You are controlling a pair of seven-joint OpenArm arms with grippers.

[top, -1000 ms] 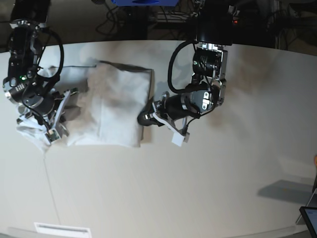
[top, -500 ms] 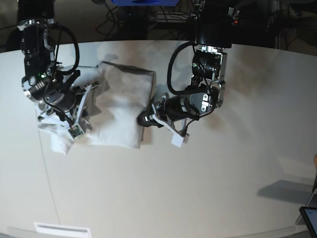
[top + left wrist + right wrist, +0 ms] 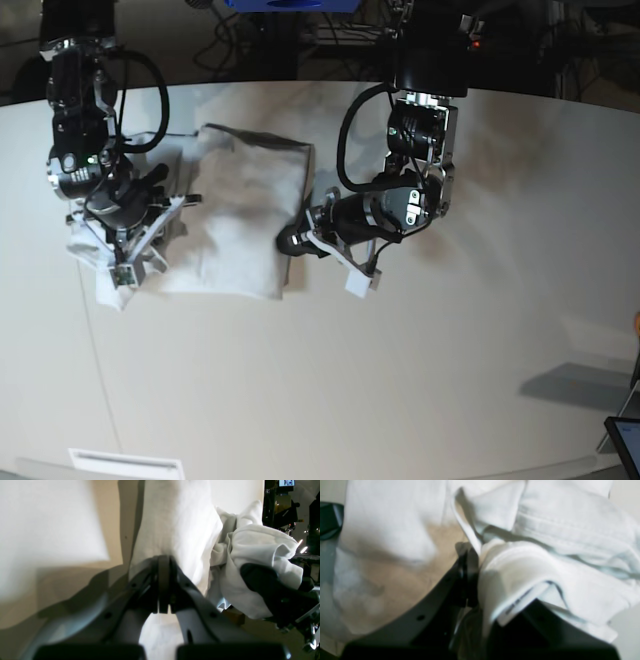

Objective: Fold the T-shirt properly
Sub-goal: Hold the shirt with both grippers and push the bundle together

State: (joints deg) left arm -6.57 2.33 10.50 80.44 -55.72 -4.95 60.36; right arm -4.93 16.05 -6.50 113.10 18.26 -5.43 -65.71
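Observation:
The white T-shirt (image 3: 245, 220) lies as a folded pad on the off-white table (image 3: 420, 380), left of middle. My left gripper (image 3: 290, 242) is shut at the pad's right edge; in the left wrist view its jaws (image 3: 163, 562) meet on the cloth (image 3: 180, 517). My right gripper (image 3: 125, 255) is at the shirt's left end, shut on a bunched fold. In the right wrist view the gripper (image 3: 472, 562) pinches hemmed cloth (image 3: 557, 530). That bunch and a black finger (image 3: 262, 580) also show in the left wrist view.
A dark tablet corner (image 3: 625, 440) is at the table's front right. A white strip (image 3: 125, 462) lies at the front left edge. Dark stands and cables (image 3: 300, 30) are behind the far edge.
My right gripper carried its bunch of cloth to the right toward the folded pad, then eased slightly back left. The left arm stayed put.

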